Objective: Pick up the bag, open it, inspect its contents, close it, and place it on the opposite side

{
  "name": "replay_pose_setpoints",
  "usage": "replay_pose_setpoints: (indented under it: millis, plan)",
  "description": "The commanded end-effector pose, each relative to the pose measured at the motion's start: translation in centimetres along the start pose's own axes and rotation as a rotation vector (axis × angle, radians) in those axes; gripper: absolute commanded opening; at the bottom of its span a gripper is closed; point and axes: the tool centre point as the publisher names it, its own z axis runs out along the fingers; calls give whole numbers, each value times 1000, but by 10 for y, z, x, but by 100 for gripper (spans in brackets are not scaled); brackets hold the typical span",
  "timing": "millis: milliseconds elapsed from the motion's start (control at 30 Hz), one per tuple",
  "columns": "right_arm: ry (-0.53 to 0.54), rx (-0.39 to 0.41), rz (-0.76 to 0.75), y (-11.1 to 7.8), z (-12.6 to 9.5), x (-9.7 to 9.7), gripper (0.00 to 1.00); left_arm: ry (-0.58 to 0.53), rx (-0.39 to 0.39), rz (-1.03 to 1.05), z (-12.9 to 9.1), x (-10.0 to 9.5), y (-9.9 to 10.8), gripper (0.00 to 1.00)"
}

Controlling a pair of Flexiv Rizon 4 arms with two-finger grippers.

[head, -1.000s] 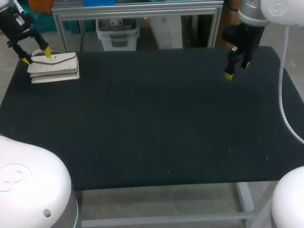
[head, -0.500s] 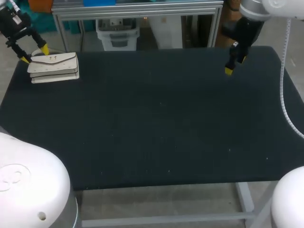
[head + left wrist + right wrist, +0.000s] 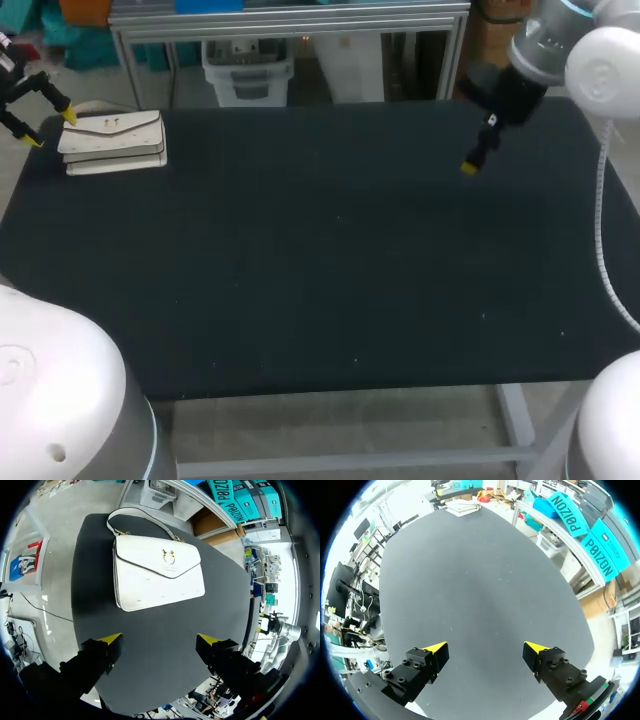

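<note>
Black matte bench (image 3: 330, 260): the white envelope-flap handbag with strap (image 3: 113, 141) is laid flat at the far left corner. Left gripper (image 3: 159, 640) is held wide apart just short of the handbag, nothing grasped. Right gripper (image 3: 486, 647) is likewise spread, empty, over the far right.

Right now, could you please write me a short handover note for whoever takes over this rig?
Left gripper: open, empty, short of the bag, not touching it.
Right gripper: open, empty, over bare table at the far right.
Bag: flat at the table's far left corner, flap closed.
Done: nothing evident.
To do: pick up, open, inspect, close, set on the right side.
</note>
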Motion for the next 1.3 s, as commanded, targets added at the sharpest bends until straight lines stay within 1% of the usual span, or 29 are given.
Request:
replay_pose_setpoints:
  millis: [33, 67, 133, 200, 300, 433, 500, 533, 567, 700, 733, 800, 900, 933, 1000, 1067, 1233, 1267, 1300]
  plan:
    - [-15, -123, -10, -6, 4, 7, 100, 104, -4, -7, 11, -29, -23, 100]
    - [-1, -144, -15, -5, 5, 7, 100, 124, 4, 0, 13, -32, -24, 100]
    - [4, -153, -16, -4, 8, 9, 100, 117, 19, 5, 19, -37, -28, 100]
    - [14, -171, -23, -2, 10, 12, 100, 135, 28, 8, 24, -43, -34, 100]
    - [26, -178, -29, -2, 14, 14, 100, 131, 41, 0, 31, -47, -41, 100]
    - [44, -177, -45, 0, 23, 19, 100, 161, 55, -4, 37, -53, -49, 100]
    - [52, -177, -50, 1, 26, 21, 100, 166, 64, -12, 41, -56, -55, 98]
    - [55, -176, -50, 1, 28, 21, 100, 187, 65, -13, 41, -57, -57, 94]
    - [56, -176, -49, 1, 28, 22, 100, 180, 68, -16, 43, -58, -59, 91]
    - [63, -175, -54, 2, 30, 24, 100, 210, 74, -26, 47, -55, -67, 82]
    - [64, -173, -57, 3, 31, 24, 100, 226, 73, -24, 48, -55, -68, 75]
    - [65, -169, -60, 3, 31, 25, 100, 224, 73, -26, 49, -54, -73, 67]
    - [68, -168, -65, 3, 32, 25, 100, 231, 81, -29, 50, -51, -78, 58]
    - [68, -168, -67, 3, 32, 26, 100, 236, 80, -28, 51, -52, -80, 57]
    - [68, -168, -70, 3, 32, 27, 100, 242, 81, -32, 53, -51, -82, 52]
    - [69, -169, -74, 2, 33, 28, 100, 245, 79, -34, 55, -52, -85, 49]
    - [80, -179, -85, 0, 34, 32, 100, 252, 67, -43, 60, -53, -90, 48]
    - [83, -182, -89, -1, 34, 32, 100, 253, 66, -44, 61, -53, -91, 41]
    - [85, -186, -93, -1, 34, 33, 100, 255, 64, -46, 62, -54, -91, 29]
